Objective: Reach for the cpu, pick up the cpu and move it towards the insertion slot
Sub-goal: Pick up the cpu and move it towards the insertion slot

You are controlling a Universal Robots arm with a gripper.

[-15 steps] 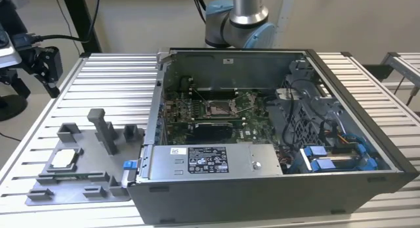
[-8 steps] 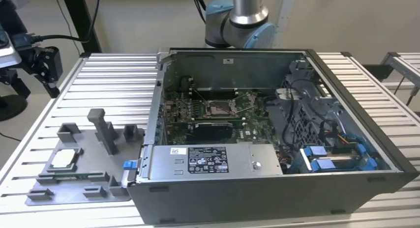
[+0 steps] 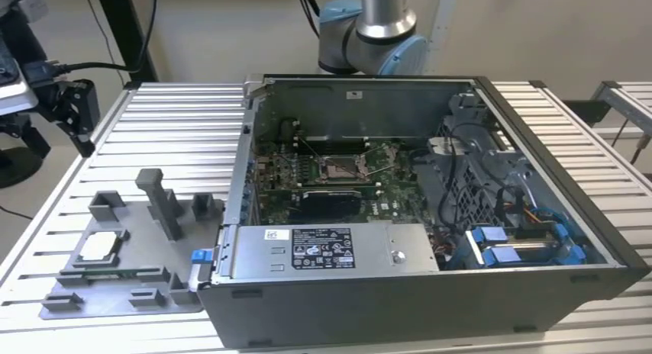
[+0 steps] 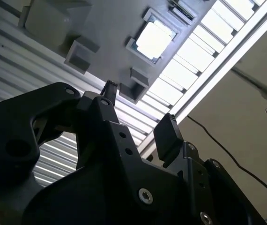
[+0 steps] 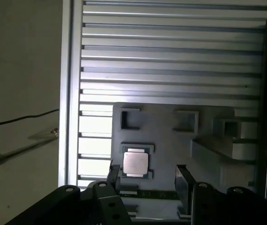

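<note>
Blocks of a grey plastic fixture [image 5: 171, 140] ring the pale silver square cpu [image 5: 136, 163] on the ribbed metal bench [image 5: 171, 47]. Black gripper [image 5: 147, 180] hangs spread, empty, well above bench height; silver-framed insertion slot [image 3: 341, 168] lies inside the open computer case [image 3: 408, 308].

Pale ribbed metal table [image 3: 173, 117] with long slats; plain beige wall [image 3: 224, 33] behind it; second slatted table [image 3: 631, 98] at the exterior view's right, apart from the first; black post [image 3: 122, 26] at the exterior view's left; bare grey floor [image 5: 21, 61] in the first wrist view, thin black cable [image 5: 16, 120] lying on it; even soft light.
</note>
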